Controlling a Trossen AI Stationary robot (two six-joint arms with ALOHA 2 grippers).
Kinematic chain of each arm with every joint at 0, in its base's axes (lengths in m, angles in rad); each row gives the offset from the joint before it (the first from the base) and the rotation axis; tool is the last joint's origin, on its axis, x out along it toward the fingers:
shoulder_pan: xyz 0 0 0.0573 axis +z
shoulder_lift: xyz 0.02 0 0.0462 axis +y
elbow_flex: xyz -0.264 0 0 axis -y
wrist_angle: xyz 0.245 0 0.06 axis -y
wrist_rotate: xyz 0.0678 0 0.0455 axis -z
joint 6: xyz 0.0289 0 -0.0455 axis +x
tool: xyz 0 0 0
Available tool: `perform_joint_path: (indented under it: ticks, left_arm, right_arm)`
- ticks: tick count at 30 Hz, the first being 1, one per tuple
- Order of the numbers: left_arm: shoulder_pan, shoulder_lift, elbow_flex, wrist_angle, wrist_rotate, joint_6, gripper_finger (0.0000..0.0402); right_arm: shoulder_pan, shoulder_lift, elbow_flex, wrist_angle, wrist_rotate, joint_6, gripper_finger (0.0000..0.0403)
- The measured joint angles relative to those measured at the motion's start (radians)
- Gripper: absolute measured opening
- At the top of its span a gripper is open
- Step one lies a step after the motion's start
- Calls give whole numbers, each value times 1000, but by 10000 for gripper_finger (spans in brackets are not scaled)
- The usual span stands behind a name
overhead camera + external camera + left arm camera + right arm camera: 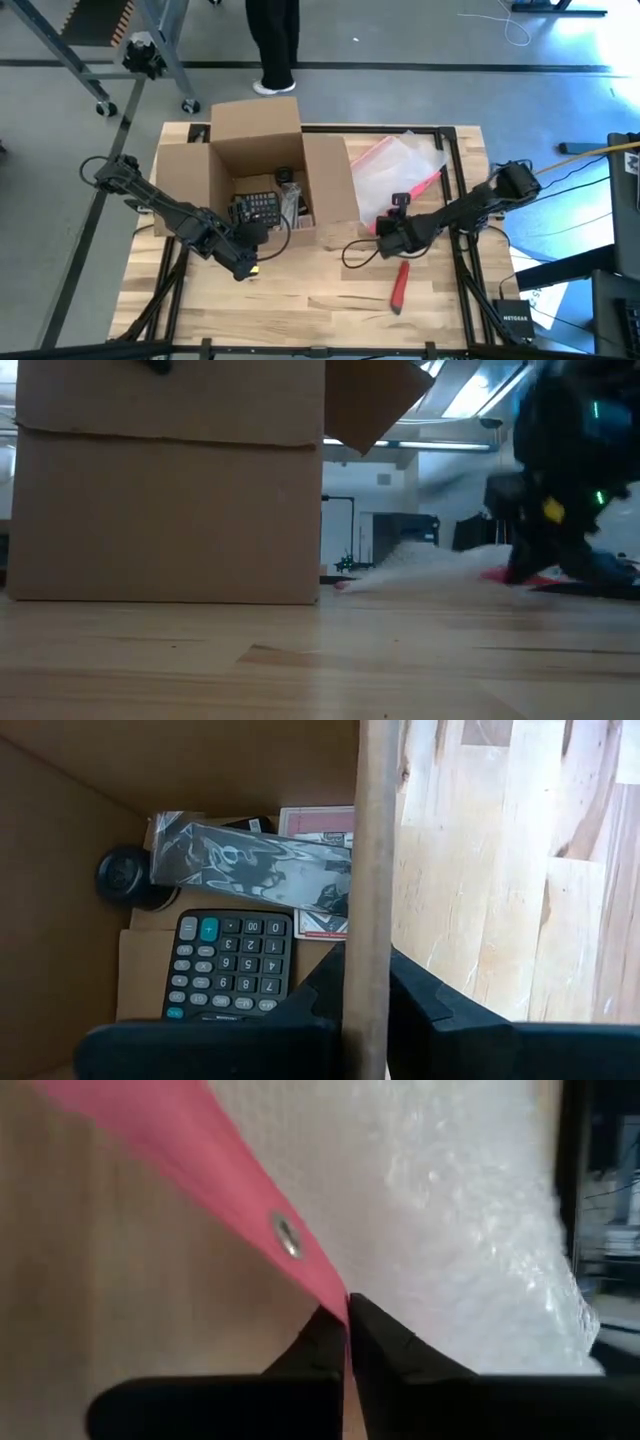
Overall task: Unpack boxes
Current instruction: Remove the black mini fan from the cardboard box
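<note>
The brown cardboard box (pixel 255 135) stands open on the table's left half, flaps spread; it fills the left of the low view (pixel 165 510). Inside lie a calculator (pixel 228 965), a shiny wrapped packet (pixel 255 865), a black round thing (pixel 125 878) and a red card pack (pixel 315 825). My left gripper (pixel 250 250) is shut on the box's near wall. Right of the box a clear bubble pouch (pixel 400 165) with a pink-red edge lies on the table, and my right gripper (pixel 383 238) is shut on that edge. My left gripper (pixel 368 1010) has the top edge of the box's near wall (pixel 368 970) pinched, one finger inside the box and one outside. It comes slanting down from above. The box stands on the table. My right gripper (pixel 347 1325) pinches the pouch's pink-red edge strip (pixel 318 1285) between its two fingertips, just past a small metal stud (pixel 287 1235). The fingers slant down from the table's near right. The pouch lies on the table.
A red-handled tool (pixel 400 285) lies on the wood near my right gripper. Black frame rails (pixel 455 180) run along the table's right side. A person's legs (pixel 272 40) stand beyond the far edge. Bare wood (pixel 300 310) stretches along the near edge.
</note>
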Motion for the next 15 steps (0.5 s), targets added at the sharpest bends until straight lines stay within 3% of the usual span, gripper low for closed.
perform_joint_path:
  ticks: [7, 11, 15]
  left_arm:
    - [0, 0, 0, -1, -1, 2, 27]
    - [-2, 0, 0, -1, -1, 2, 27]
    - [-2, 0, 0, -1, -2, 1, 27]
  right_arm:
    - [-1, -116, 181, -292, -194, 167, 1]
    - [3, -162, 317, -459, -342, 185, 1]
    - [10, -184, 453, -580, -404, 195, 0]
